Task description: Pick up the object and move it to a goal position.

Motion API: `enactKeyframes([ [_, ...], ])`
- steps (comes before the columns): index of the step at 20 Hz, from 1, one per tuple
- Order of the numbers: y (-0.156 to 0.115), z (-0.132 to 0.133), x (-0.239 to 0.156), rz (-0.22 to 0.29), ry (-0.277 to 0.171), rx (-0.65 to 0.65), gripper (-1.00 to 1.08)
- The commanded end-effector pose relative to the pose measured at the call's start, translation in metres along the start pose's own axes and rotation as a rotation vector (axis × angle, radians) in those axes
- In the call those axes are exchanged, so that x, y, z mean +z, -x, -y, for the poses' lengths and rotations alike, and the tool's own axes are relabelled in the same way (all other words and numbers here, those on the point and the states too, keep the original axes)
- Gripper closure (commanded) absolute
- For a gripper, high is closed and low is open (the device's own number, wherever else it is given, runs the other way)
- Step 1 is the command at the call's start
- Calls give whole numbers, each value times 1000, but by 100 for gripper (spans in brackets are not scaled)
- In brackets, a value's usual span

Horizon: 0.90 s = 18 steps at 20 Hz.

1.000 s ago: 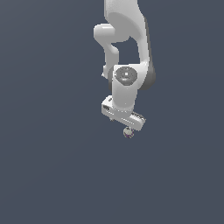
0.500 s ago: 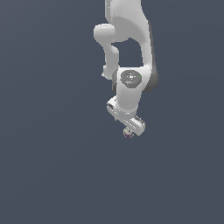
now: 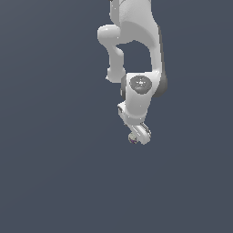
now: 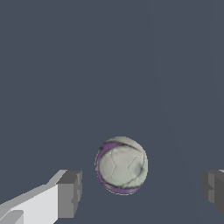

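The object [image 4: 121, 165] is a tiny off-white ball with purplish-maroon marks. In the wrist view it sits between the two grey fingers [image 4: 70, 192], with a clear gap on each side. My gripper [image 4: 142, 192] is open and touches nothing. In the exterior view the white arm reaches down from the top, and the gripper [image 3: 137, 135] hangs straight over the ball [image 3: 133, 139], which peeks out just under the hand, partly hidden by it.
A plain dark grey-blue surface [image 3: 54, 182] fills both views around the arm. No other objects, walls or edges show.
The hand has turned about its wrist and shifted slightly toward the exterior view's right. The ball has stayed in the same spot under the fingers.
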<state>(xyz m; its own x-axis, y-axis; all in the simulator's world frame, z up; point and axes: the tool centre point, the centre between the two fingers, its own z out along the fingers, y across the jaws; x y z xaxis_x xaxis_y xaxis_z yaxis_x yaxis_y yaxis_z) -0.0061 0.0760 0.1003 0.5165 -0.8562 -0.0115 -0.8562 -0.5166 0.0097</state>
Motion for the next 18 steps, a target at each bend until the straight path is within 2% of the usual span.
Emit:
enactKeyframes([
  [1, 3, 2, 3, -2, -2, 64, -92],
  [10, 13, 7, 11, -7, -8, 240, -92],
  [18, 16, 9, 14, -10, -11, 311, -92],
])
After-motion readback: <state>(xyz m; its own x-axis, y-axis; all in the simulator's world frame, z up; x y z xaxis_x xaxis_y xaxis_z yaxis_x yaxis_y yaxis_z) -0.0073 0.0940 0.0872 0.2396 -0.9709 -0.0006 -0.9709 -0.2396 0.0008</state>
